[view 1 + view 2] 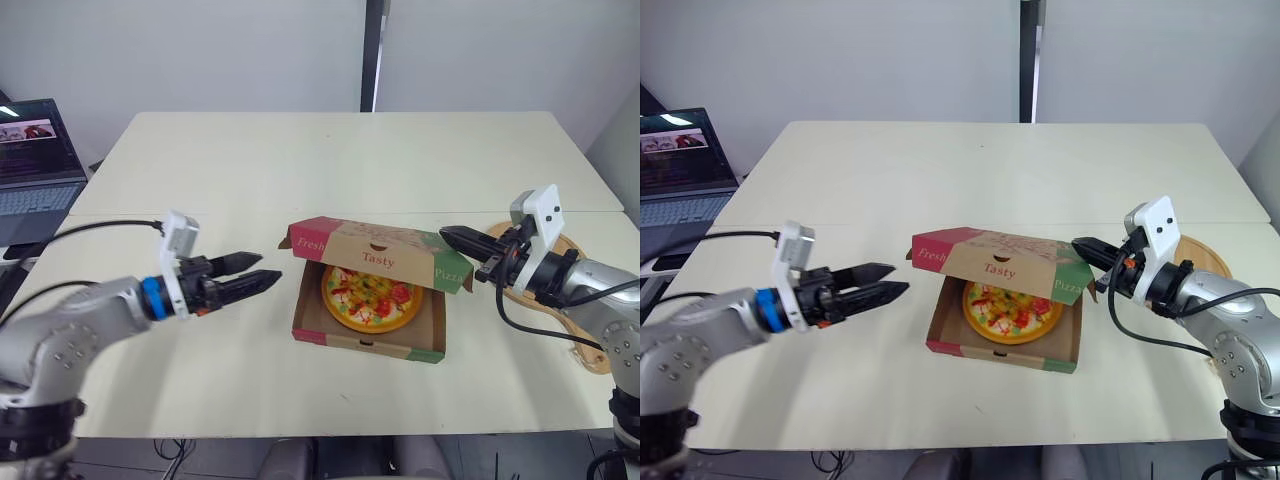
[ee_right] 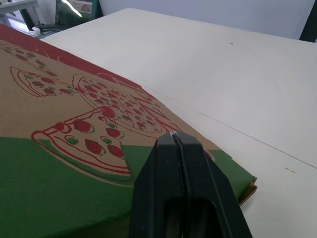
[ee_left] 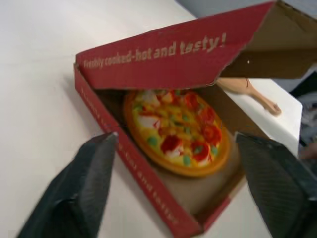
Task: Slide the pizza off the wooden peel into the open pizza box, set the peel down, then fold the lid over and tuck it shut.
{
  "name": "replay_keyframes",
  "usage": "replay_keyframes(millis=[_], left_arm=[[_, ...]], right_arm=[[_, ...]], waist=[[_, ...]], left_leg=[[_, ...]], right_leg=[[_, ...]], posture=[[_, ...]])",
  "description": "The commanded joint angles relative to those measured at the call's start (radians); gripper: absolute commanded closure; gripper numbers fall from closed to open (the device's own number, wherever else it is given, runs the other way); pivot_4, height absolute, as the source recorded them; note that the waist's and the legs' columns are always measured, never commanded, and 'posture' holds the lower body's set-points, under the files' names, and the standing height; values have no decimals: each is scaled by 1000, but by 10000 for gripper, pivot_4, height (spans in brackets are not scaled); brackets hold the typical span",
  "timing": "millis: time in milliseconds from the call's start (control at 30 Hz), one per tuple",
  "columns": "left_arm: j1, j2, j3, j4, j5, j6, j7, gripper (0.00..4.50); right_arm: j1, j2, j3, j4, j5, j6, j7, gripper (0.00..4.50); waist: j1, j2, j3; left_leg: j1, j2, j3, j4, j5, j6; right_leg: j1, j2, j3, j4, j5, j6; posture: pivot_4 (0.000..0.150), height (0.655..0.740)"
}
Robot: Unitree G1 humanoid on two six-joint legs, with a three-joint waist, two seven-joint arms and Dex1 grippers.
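On the tabletop (image 1: 330, 160) the pizza box (image 1: 345, 345) sits centre, its lid (image 1: 380, 255) half folded over. The peel (image 1: 1202, 255) lies to the right, and the pizza (image 1: 370, 298) is inside the box. We judge the cardboard light, thin and springy, so it is best pressed along the front flap edge while the box is steadied. Our left pincer (image 1: 270, 266) is spread wide beside the box. Our right pincer (image 1: 447, 236) is clenched empty at the lid's right corner.
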Motion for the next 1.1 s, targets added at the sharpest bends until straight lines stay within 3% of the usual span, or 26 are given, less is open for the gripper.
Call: replay_keyframes(millis=[33, 167, 233, 400, 667, 800, 900, 1100], left_arm=[[-106, 73, 52, 105, -41, 43, -92, 1266], [-302, 60, 25, 213, -30, 41, -110, 1266], [-398, 36, -36, 236, 16, 14, -137, 5063], [-528, -36, -281, 183, 172, -88, -295, 20027], [-538, -76, -490, 226, 406, -267, -467, 44578], [-540, -92, -493, 242, 444, -287, -496, 44578], [-544, -110, -485, 251, 459, -294, -499, 44578], [-544, -126, -474, 247, 476, -291, -502, 44578]], right_arm=[[2, -23, 10, -9, -6, -34, 24, 45000], [7, -39, 24, -3, -11, -47, 44, 45000], [9, -49, 32, 1, -12, -52, 55, 45000], [16, -73, 54, -3, -11, -61, 81, 45000], [28, -85, 28, -21, -10, -86, 73, 45000], [59, -115, -52, -21, 2, -77, 72, 45000], [170, -193, -94, 10, -70, -118, 124, 45000], [289, -231, -38, -6, -113, -183, 205, 45000]], waist=[[1, -1, 2], [2, -2, 4], [3, -6, 6], [2, -6, 6], [-15, -6, 7], [-14, -6, 7], [-9, -7, 7], [-10, -7, 7]], left_leg=[[0, 0, 0, 0, 0, 0], [-1, 0, -1, 0, 0, 0], [-2, 0, -2, 0, 1, -2], [-2, -1, -1, 0, 2, -4], [-9, -1, -2, 1, 2, -4], [-11, -1, -3, 2, 2, -4], [-12, -2, -3, 2, 2, -4], [-12, -1, -2, 3, 2, -4]], right_leg=[[0, 0, 0, 0, 0, 0], [-1, 0, -1, 0, 0, 0], [-1, 0, -2, 0, 0, 0], [-1, -1, -1, -1, 0, 0], [-7, -1, -1, -1, 1, -1], [-8, -1, -2, -1, 1, 0], [-8, -1, -3, -1, 1, 0], [-8, -1, -2, 0, 1, 0]], posture=[[1500, 7400], [1500, 7400], [1500, 7400], [1500, 7400], [1500, 7400], [1500, 7400], [1500, 7400], [1500, 7400]])
